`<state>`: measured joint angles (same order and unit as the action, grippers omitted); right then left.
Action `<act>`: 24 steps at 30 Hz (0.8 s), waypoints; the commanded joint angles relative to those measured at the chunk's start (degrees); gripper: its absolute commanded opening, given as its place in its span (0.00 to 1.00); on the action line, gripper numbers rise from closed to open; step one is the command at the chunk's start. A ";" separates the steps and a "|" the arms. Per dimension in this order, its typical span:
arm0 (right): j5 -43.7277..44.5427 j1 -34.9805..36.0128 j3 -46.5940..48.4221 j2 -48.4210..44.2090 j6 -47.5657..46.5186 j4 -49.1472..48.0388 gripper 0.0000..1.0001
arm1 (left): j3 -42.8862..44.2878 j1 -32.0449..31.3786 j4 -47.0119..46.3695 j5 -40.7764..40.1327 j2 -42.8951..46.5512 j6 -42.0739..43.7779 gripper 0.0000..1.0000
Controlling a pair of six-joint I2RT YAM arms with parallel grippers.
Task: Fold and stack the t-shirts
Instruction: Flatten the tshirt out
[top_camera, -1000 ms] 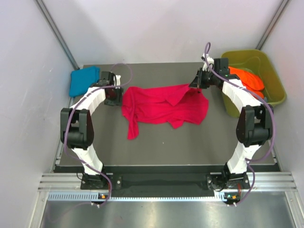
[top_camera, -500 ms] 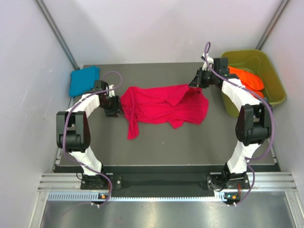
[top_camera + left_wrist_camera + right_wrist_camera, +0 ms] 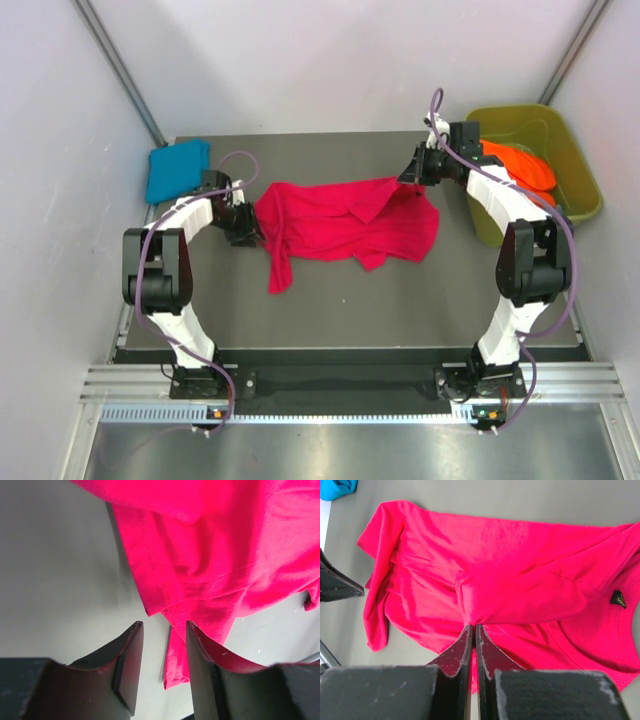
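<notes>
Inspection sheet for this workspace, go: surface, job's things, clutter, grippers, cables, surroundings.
Surface: dark grey table, no spills seen.
Job's things: crimson shirt lies crumpled mid-table. Teal shirt sits folded at the far left corner. Orange shirt is in the tub.
Clutter: olive tub stands on the table's far right corner.
Grippers: left gripper is open at the crimson shirt's left edge. Right gripper has its fingers shut on a pinch of the crimson shirt.
Cables: purple cables loop along each arm.
Surroundings: white walls, and a metal rail at the near edge.
</notes>
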<state>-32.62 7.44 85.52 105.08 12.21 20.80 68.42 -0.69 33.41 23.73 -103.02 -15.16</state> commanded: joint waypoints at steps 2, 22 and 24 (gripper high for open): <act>0.37 0.03 0.62 -0.49 -0.43 -1.99 0.00 | 2.59 0.07 -2.64 1.76 -0.60 -0.58 0.42; 1.24 0.03 0.00 -0.05 -0.34 -2.51 0.00 | 3.38 0.07 -3.00 0.62 -2.71 -0.05 0.31; 1.42 -0.06 -0.17 0.04 -0.25 -2.43 0.00 | 3.91 0.16 -3.00 0.53 -3.06 0.13 0.11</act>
<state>-31.35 7.44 85.49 105.10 12.21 20.78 69.78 -0.69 32.60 24.40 -105.95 -15.59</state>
